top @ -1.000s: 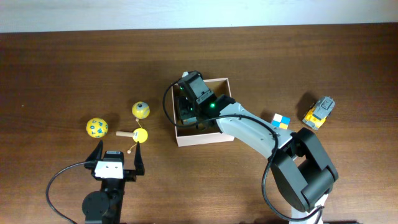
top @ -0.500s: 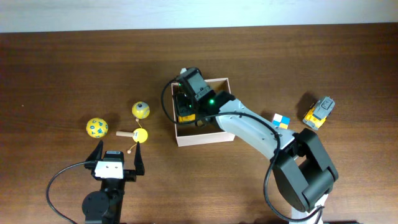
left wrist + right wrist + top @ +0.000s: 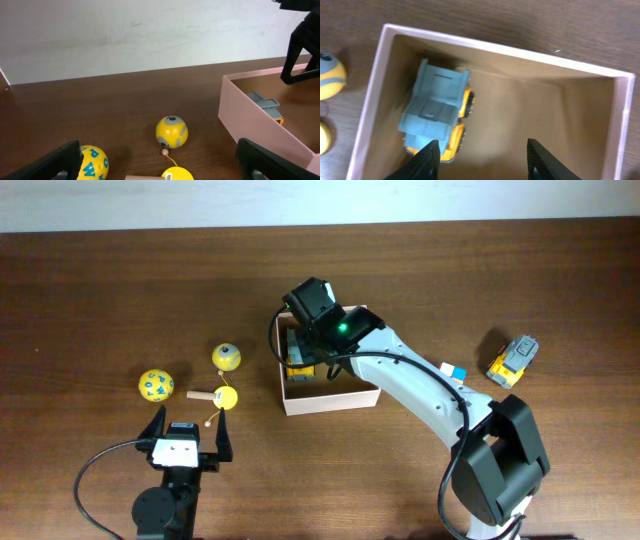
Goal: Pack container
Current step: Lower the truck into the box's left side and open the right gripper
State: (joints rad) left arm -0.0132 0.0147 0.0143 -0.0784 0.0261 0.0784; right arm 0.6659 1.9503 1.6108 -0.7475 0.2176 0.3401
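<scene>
Mid-bench: box [image 3: 330, 402] with a toy truck [image 3: 437, 117] inside, against its left wall. Right jaws apart and empty over the box; left jaws apart, idle near the yellow balls [image 3: 227, 357]. Could snag the truck or a wall when lifting out, dragging the box askew.

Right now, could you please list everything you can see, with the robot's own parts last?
container: one, white outside, tan inside, mid-table.
boxed truck: one, grey and yellow, inside the container by the wall nearest the balls.
loose truck: one, grey and yellow, on the table's far right.
cube: one, white, blue and yellow, partly hidden by the right arm.
marked ball: one, yellow with blue marks, far left.
grey-patched ball: one, yellow, between marked ball and container.
rattle drum: one, yellow, with a wooden handle.
table: one, brown wood.
left gripper: open, near the balls.
right gripper: open, above the container.
</scene>
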